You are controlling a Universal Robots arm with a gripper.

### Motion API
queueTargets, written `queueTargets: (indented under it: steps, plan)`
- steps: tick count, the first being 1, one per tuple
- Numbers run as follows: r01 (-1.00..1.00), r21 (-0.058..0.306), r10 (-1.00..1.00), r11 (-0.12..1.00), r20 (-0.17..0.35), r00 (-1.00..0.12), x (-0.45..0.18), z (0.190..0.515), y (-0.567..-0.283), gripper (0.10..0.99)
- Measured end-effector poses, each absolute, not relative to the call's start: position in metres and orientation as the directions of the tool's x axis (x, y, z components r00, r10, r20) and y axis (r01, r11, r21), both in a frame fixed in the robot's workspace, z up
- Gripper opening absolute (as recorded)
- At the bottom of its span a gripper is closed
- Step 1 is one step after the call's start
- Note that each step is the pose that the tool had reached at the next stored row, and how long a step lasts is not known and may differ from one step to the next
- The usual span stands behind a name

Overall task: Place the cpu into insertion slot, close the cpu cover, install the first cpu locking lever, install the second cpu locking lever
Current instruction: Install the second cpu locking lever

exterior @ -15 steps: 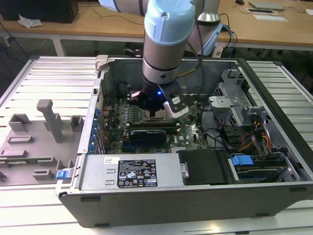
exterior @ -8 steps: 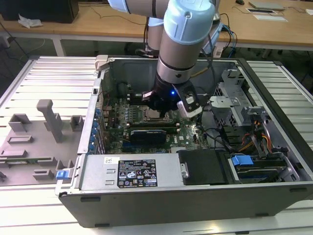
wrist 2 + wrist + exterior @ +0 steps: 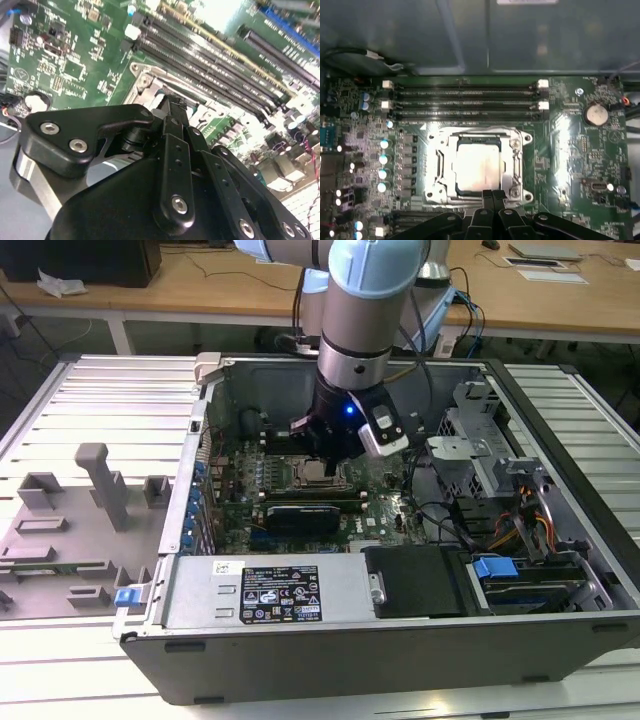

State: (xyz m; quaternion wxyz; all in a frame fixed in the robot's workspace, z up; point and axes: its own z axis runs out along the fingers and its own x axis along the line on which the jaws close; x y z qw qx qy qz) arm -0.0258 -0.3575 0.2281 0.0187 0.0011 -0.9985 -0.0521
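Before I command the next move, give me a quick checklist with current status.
1. Cpu lying flat and square in the insertion slot: ok, its silver top shows level inside the socket in the first wrist view.
2. Cpu cover down over the chip: ok by the look of it, the frame rim surrounds the cpu on all sides.
3. Locking levers latched: cannot tell.
4. Gripper over the socket: ok, its fingertips sit at the socket's edge, next to the cpu.
5. Gripper holding nothing: ok.
6. Memory slots beside the socket free of the gripper: ok.
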Motion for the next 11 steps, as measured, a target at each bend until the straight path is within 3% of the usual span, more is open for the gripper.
queueTargets:
  steps: [11]
  plan:
    - [-0.005,0.082,-0.005,0.997,0.000,-1.000,-0.040,0.228,-0.346,0.106]
